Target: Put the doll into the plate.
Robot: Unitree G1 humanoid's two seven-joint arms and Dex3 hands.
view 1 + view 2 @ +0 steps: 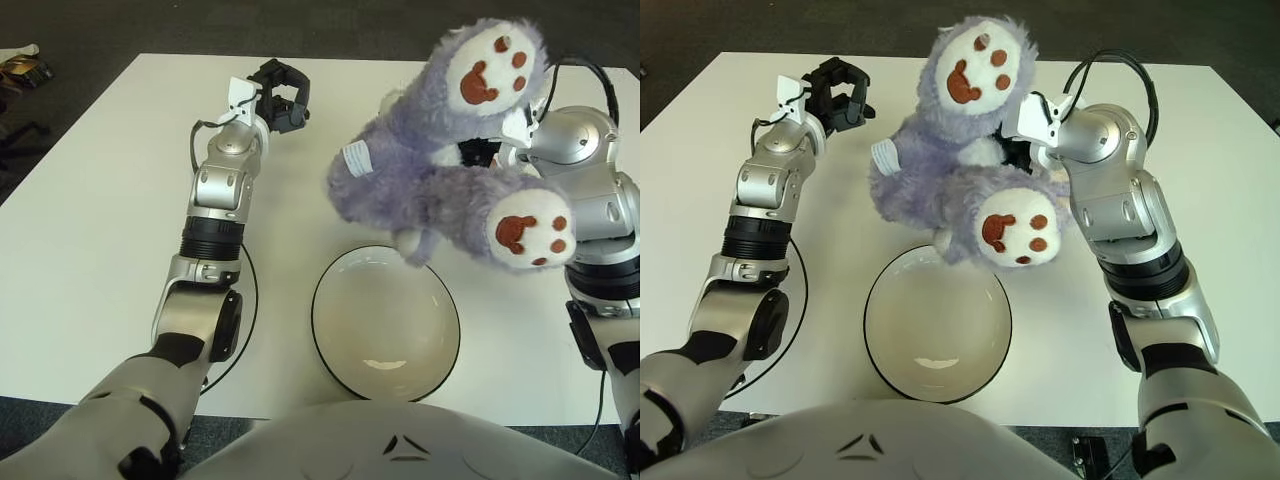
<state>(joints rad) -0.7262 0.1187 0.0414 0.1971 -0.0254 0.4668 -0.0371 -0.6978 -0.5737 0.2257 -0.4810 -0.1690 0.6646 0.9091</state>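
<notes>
A fluffy purple doll (420, 170) with white, red-patterned foot soles hangs in the air over the far rim of the plate, soles turned toward me. My right hand (1018, 152) is shut on it from behind, its fingers mostly hidden in the fur. The white plate (330, 345) with a dark rim lies on the table just in front of my torso, with nothing in it. My left hand (277, 88) shows at the far left of the table, fingers relaxed and holding nothing, well apart from the doll.
The white table (90, 230) reaches to dark carpet at the far edge. A black cable (245, 300) loops beside my left forearm, left of the plate. A small dark object (22, 68) lies on the floor at the far left.
</notes>
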